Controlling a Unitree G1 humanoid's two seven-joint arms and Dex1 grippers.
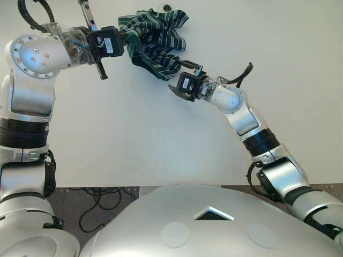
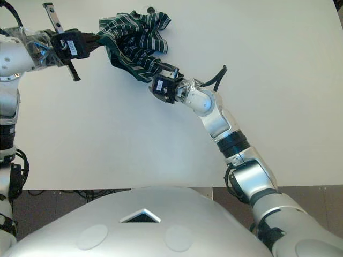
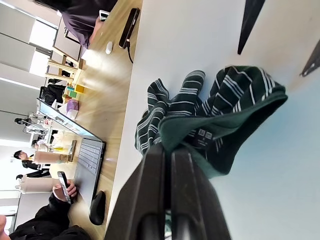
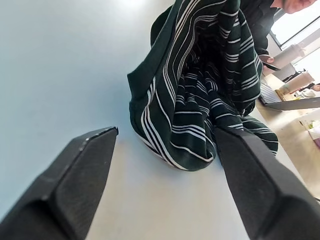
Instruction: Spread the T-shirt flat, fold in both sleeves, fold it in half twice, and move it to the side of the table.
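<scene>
T-shirt: the dark green T-shirt (image 1: 155,40) with thin white stripes sits bunched in a crumpled heap at the upper centre of the left eye view, at the far part of the table. It is not spread, and no sleeve can be told apart among the folds.
T-shirt, close up: in the right wrist view its lowest fold (image 4: 175,150) rests on the table top, with the rest of the cloth rising in loose folds above it.
Table: a plain white table (image 1: 134,139) takes up most of both eye views.
Left gripper: the left gripper (image 1: 127,39) is in the upper left of the left eye view, at the left edge of the heap. Its two fingers (image 3: 167,170) are pressed together on a dark green hem of the T-shirt.
Right gripper: the right gripper (image 1: 177,76) is just right of centre in the upper half of the left eye view, just beside the lower right end of the heap. Its fingers (image 4: 85,165) stand wide apart and hold nothing, with bare table between them and the cloth just in front of the tips.
Background: beyond the table a wooden desk (image 3: 110,85) carries an open laptop (image 3: 87,155) and a computer mouse (image 3: 108,47).
</scene>
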